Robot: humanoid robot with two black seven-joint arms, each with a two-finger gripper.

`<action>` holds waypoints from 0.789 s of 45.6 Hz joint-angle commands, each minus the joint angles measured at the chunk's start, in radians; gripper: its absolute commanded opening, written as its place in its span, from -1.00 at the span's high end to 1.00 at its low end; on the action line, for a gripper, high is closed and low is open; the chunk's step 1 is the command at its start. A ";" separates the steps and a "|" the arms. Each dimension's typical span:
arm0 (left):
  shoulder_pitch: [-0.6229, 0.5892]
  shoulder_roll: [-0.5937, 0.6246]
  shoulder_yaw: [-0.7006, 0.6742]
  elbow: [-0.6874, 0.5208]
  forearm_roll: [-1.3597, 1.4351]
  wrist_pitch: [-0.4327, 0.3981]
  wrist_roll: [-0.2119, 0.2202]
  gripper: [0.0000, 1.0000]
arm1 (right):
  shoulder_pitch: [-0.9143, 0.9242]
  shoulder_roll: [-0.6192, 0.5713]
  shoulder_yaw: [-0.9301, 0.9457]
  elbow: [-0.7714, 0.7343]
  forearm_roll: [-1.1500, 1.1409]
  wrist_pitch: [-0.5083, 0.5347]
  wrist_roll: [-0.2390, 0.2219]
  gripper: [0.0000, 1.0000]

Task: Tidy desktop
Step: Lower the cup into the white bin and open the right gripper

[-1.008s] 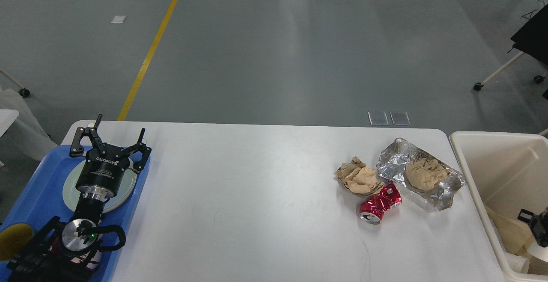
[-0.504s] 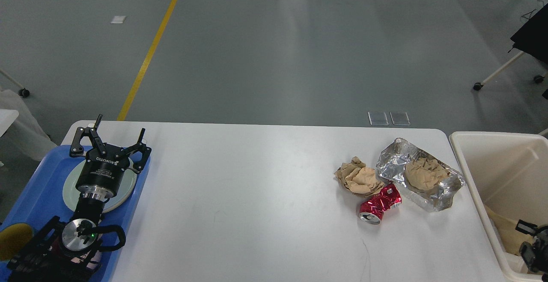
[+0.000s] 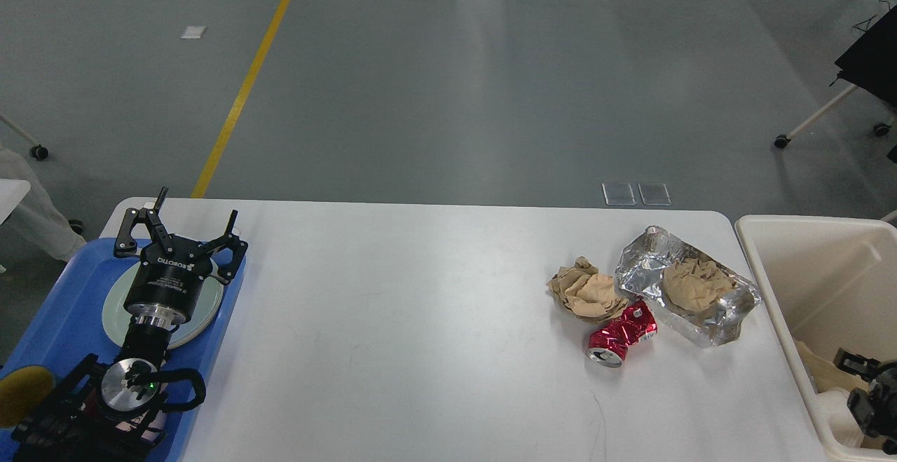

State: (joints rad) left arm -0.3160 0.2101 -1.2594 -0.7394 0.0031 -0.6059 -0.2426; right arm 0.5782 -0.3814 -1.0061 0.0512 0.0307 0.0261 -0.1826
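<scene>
A: Where does the counter (image 3: 420,322) sit in the frame?

B: It is the wide white top filling the lower half, from the blue tray (image 3: 63,308) at lower left to the cream bin (image 3: 827,266) at lower right.

A: What lies on it?

B: Everything is toward the right. A crumpled brown paper wad (image 3: 586,296) sits left of a crumpled foil tray (image 3: 715,315), and a second brown wad (image 3: 694,284) lies inside that foil. A crushed red can (image 3: 622,341) lies on its side just below the first wad, close against the foil.

A: And the left gripper (image 3: 183,229)?

B: It is over the blue tray at lower left, above a pale round plate (image 3: 203,308), its fingers spread wide with nothing between them.

A: The right gripper (image 3: 869,395)?

B: It is at the lower right edge, inside the bin among pale paper scraps. It is dark and partly cut off, so I cannot tell whether its fingers are apart or together.
</scene>
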 commanded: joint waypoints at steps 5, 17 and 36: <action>0.000 0.000 0.000 0.000 0.000 0.000 -0.001 -0.93 | 0.106 -0.046 0.032 0.134 0.003 0.024 -0.001 -1.00; 0.000 0.000 0.000 0.000 0.000 0.000 0.000 -0.93 | 0.497 -0.197 -0.041 0.571 -0.144 0.093 -0.014 -1.00; 0.000 0.000 0.000 0.000 0.000 0.000 0.000 -0.93 | 1.252 -0.062 -0.345 1.107 -0.247 0.561 -0.014 -1.00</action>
State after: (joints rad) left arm -0.3160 0.2101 -1.2594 -0.7394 0.0031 -0.6059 -0.2426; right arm 1.6690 -0.5240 -1.3288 1.0986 -0.2173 0.3901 -0.1968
